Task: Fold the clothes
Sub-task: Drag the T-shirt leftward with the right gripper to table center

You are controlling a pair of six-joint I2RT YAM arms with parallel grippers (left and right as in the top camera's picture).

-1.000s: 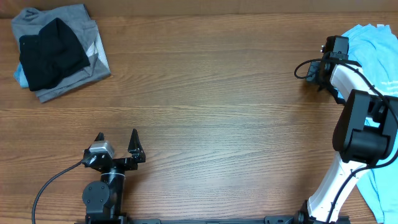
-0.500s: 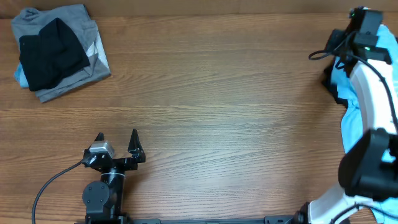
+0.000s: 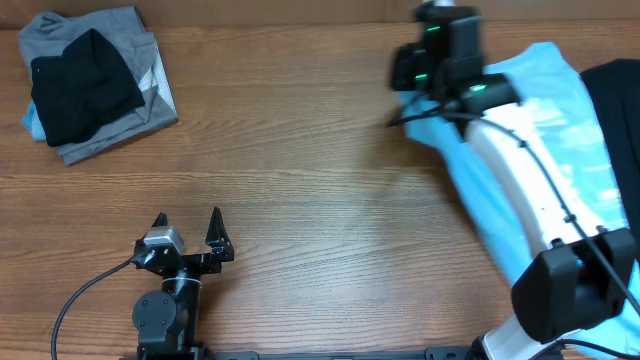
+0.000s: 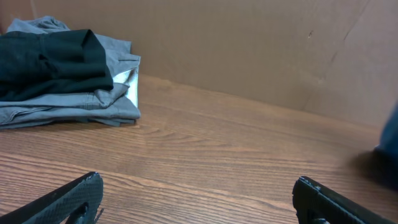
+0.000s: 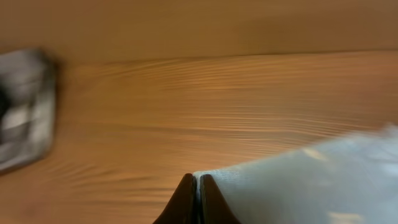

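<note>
the light blue t-shirt (image 3: 560, 110) lies stretched across the right part of the wooden table (image 3: 320, 180), reaching from the right edge toward the far middle, partly under the right arm (image 3: 520, 160). its leading edge is pinched in the right gripper (image 5: 198, 190), whose fingers are pressed fully together on the cloth. the right wrist view is blurred, yet the pale fabric shows clamped between the tips. a plain black t-shirt (image 3: 615, 110) lies at the far right, against the blue one. well apart, in the far left corner, sits a folded pile (image 3: 150, 95), with a black garment (image 3: 80, 85) on top of grey ones. the left gripper (image 3: 188, 222) sits near the front edge, jaws spread wide, holding nothing.
</note>
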